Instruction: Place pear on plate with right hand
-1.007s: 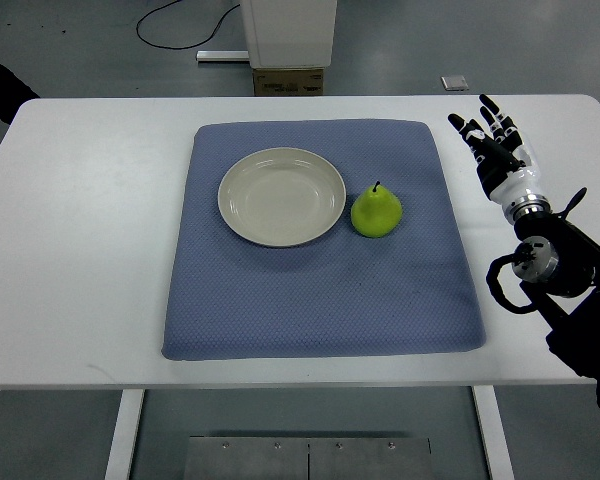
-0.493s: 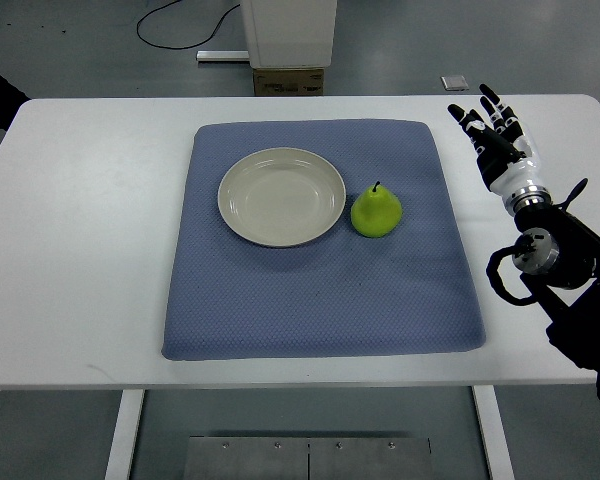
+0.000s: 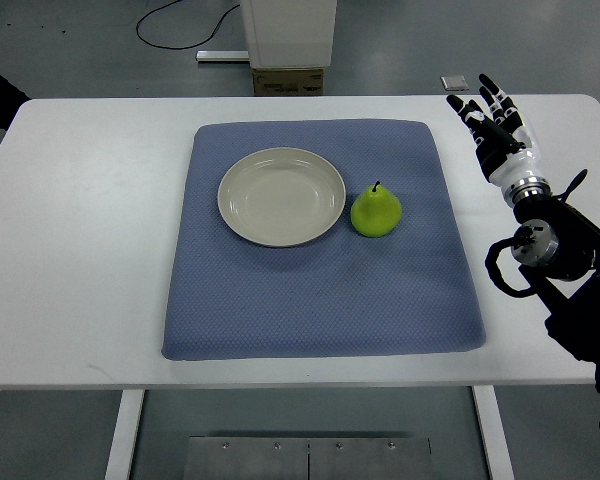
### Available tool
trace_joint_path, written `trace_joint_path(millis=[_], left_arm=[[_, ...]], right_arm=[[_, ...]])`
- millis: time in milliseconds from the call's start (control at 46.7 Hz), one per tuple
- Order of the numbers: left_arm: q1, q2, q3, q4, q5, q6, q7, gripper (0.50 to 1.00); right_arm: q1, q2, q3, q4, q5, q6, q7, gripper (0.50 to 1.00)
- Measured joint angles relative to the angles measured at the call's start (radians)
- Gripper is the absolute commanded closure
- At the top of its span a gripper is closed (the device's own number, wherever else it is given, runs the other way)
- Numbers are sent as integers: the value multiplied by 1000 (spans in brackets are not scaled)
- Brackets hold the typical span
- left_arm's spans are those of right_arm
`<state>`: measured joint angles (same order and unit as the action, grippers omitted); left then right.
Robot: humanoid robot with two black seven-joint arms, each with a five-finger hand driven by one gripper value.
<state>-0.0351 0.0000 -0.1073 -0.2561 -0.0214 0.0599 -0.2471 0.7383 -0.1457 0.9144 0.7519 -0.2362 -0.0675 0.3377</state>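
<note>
A single camera looks steeply down from the robot's own side onto the counter (image 3: 100, 200). It takes in the whole top and some floor beyond.

This looks like a robotics lab or test room, not a home. A plain white table (image 3: 90, 230) on metal legs stands on a bare grey-green sealed floor (image 3: 80, 50). A loose black cable (image 3: 175, 25) trails across that floor behind the table, beside the base of a white machine or stand (image 3: 288, 30) with a cardboard box (image 3: 288, 81) at its foot. On the table lies a single blue mat (image 3: 320, 290), laid out square like a test setup.
</note>
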Motion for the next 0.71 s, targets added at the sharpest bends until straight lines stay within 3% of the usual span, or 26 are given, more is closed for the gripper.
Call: trace_joint_path(millis=[493, 707], left_arm=[[0, 0, 0, -1, 0, 0, 0, 500], [0, 0, 0, 0, 0, 0, 0, 500]], right_arm=[[32, 1, -1, -17, 0, 4, 3, 500], [32, 1, -29, -9, -1, 100, 2, 500]])
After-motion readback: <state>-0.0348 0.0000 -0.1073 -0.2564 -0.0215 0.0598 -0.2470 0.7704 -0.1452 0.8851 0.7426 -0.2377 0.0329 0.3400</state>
